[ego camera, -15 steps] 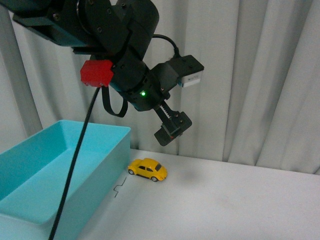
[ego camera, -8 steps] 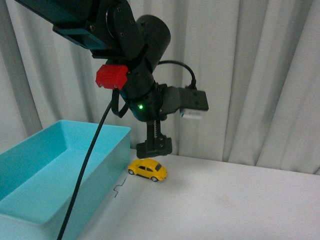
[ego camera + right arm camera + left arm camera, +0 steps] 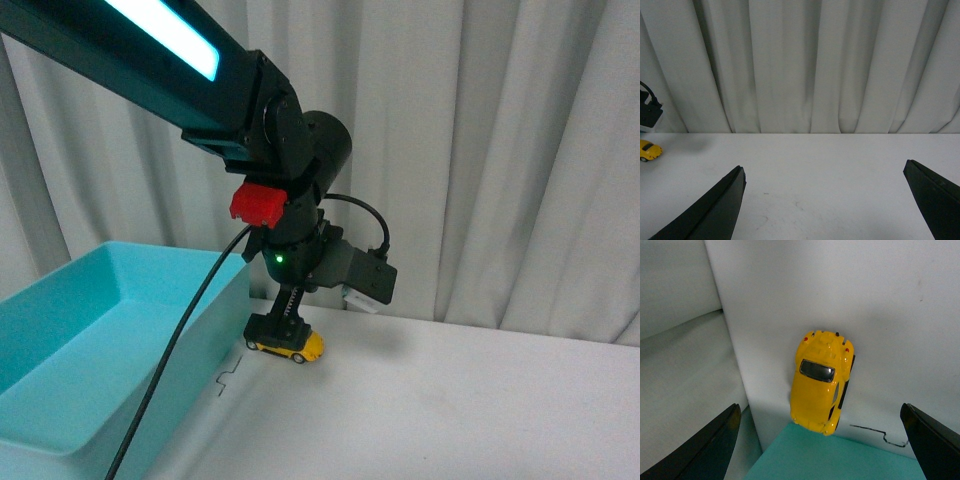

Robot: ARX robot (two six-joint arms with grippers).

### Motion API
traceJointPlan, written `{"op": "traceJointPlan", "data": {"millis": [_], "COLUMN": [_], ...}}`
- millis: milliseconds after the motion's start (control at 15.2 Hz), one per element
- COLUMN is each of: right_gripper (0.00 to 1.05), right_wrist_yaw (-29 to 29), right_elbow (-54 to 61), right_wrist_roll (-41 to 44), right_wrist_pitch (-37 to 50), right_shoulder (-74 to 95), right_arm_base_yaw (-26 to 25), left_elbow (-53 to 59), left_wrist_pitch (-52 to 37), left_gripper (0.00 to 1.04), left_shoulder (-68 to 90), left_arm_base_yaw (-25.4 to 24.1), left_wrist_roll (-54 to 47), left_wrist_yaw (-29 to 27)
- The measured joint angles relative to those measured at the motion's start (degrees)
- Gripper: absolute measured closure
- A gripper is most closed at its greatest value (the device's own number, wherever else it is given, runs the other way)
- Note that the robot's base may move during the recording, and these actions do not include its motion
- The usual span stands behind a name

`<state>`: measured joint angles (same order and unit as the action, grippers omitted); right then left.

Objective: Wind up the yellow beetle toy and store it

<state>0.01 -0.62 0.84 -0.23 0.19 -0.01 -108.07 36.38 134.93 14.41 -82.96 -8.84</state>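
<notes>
The yellow beetle toy [image 3: 296, 346] stands on the white table right beside the teal bin's far right corner. My left gripper [image 3: 278, 328] hangs just above it, open, its fingers partly covering the car in the front view. In the left wrist view the toy [image 3: 821, 381] lies between the wide-open jaws, untouched, with the bin's corner [image 3: 840, 460] below it. My right gripper [image 3: 825, 200] is open and empty over bare table, and the toy [image 3: 649, 149] shows far off at the frame's edge. The right arm is out of the front view.
A large open teal bin [image 3: 110, 340] stands at the left of the table. A thin black squiggle mark [image 3: 228, 378] lies on the table beside the bin. White curtains [image 3: 480, 150] hang behind the table.
My left arm has swung down and left, bringing its open gripper from well above the toy to just over it. The toy has not moved.
</notes>
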Motion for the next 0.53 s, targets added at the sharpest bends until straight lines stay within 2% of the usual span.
{"op": "traceJointPlan", "data": {"millis": [526], "right_gripper": [0.07], "right_wrist_yaw": [0.0], "right_elbow": [0.0], "right_wrist_roll": [0.0], "right_wrist_pitch": [0.0], "right_shoulder": [0.0], "right_arm_base_yaw": [0.0], "left_elbow": [-8.13], "left_wrist_pitch": [1.14], "left_gripper": [0.07], "left_shoulder": [10.69], "left_arm_base_yaw": [-2.78], "left_wrist_roll": [3.17], "left_wrist_yaw": [-0.96]}}
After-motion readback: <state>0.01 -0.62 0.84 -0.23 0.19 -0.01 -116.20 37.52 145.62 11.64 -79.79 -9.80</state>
